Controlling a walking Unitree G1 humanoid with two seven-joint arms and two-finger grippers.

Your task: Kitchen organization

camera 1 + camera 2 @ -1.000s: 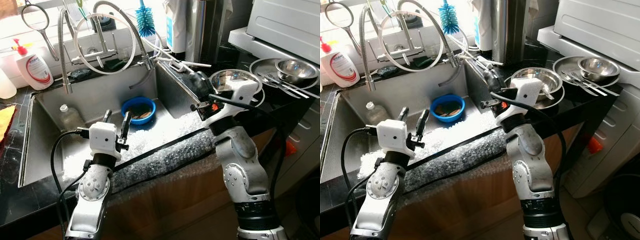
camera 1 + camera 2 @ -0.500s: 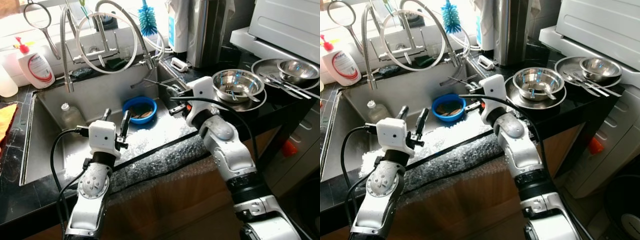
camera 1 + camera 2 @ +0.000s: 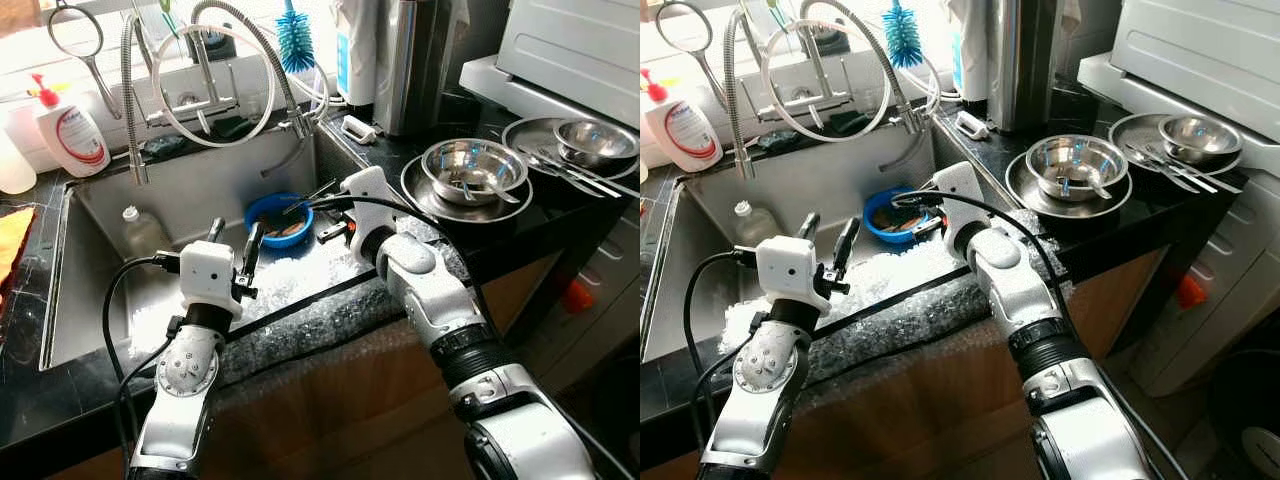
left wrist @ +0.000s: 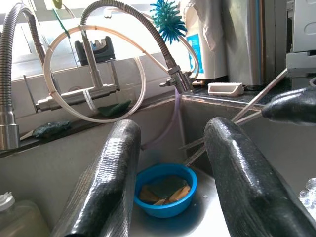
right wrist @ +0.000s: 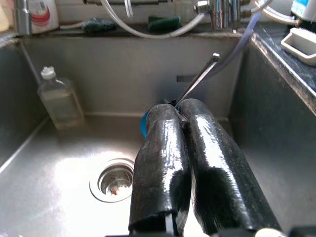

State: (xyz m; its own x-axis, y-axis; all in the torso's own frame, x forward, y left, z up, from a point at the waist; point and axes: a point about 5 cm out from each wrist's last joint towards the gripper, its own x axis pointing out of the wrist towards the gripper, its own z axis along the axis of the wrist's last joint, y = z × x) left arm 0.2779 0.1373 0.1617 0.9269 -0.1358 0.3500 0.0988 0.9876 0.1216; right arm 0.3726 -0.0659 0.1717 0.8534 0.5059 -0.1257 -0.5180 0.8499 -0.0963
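Bubble wrap [image 3: 330, 320] drapes over the front edge of a black countertop [image 3: 40, 400] and down into a stainless-steel sink [image 3: 100, 300], where two silver robot arms reach in side by side. The left gripper [image 3: 233, 243] hovers above the wrap near the front of the basin, its two black fingers [image 4: 106, 187] spread apart and holding nothing. Just beside it, the right gripper [image 3: 912, 208] is over the middle of the sink with its fingers [image 5: 163, 168] pressed together, pinching two slim metal utensils that cross and jut out beyond the fingertips; which kind of utensil they are cannot be told. Below and just past that gripper, a blue bowl [image 3: 277, 217] holding brownish scraps sits on the sink floor near the right wall. A clear bottle with a white cap [image 3: 138, 232] stands in the far left part of the basin, and the drain [image 5: 112, 179] lies between them. On the counter to the right, a steel bowl with a spoon in it [image 3: 473, 165] rests on a plate [image 3: 420, 190], and further right another plate with a small bowl and cutlery [image 3: 570, 150] sits under a white appliance [image 3: 580, 45]. Behind the sink rise coiled spring faucets [image 3: 210, 70], a blue bottle brush [image 3: 294, 40], a white soap dispenser with a red pump [image 3: 68, 130] and a wire strainer [image 3: 70, 35].
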